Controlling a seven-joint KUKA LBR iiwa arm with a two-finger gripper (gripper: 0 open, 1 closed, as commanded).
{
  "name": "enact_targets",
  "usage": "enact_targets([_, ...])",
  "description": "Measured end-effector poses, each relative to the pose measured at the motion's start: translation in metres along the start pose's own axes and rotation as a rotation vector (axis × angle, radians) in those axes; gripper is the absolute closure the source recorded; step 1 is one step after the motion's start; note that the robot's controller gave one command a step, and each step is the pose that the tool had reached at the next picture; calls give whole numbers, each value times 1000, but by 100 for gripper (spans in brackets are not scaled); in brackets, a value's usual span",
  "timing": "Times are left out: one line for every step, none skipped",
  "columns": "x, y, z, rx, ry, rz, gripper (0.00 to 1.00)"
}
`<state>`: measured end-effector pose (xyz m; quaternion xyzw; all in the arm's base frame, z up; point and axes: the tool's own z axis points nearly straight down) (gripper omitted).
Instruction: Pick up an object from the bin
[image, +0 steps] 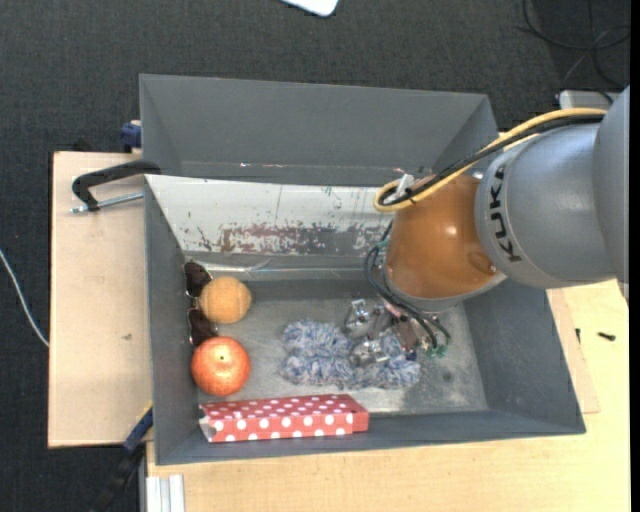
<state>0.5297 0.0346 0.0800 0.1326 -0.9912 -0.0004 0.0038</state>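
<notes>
My gripper (372, 334) is down in the middle of the bin, its metal fingers pressed into the right part of a crumpled blue-and-white cloth (318, 355). The cloth spreads left and below the fingers on the bin floor. How far apart the fingers stand is lost against the cloth.
A red apple (220, 366) and a tan-orange ball (225, 300) lie at the left wall, with a dark object (198, 278) beside them. A red box with white dots (283, 417) lies along the front wall. The arm's orange cover hangs over the bin's right back.
</notes>
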Motion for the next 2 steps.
enact_targets([0, 0, 0, 0, 0, 0, 100])
enact_targets([5, -10, -134, 2, -12, -54, 100])
